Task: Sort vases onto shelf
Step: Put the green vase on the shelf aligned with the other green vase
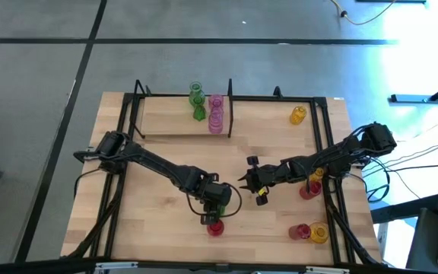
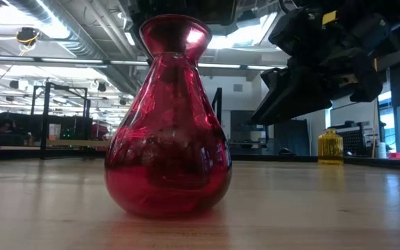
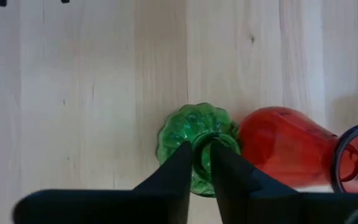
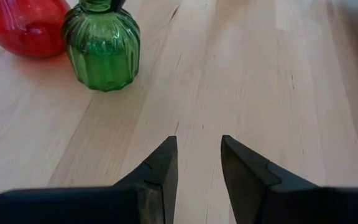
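Left gripper [image 3: 199, 163] clamped on rim of ribbed green glass vase [image 3: 194, 134], beside red glass bulb vase [image 3: 284, 146], near table's [image 1: 158, 221] front edge, mostly hidden overhead. Right gripper [image 4: 199, 163] parted, empty.

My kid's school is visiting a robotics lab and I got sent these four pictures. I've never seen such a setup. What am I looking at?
Two dark robot arms work at a wooden table. One picture looks straight down, one sits at table height, and two come from cameras on the wrists.

The left gripper has its fingers closed around the neck of a green vase, which stands beside a red vase. The right gripper hangs empty over bare wood, fingers a little apart.

On the shelf at the far side stand another green vase and a pink vase. More red and yellow ones wait at the right.
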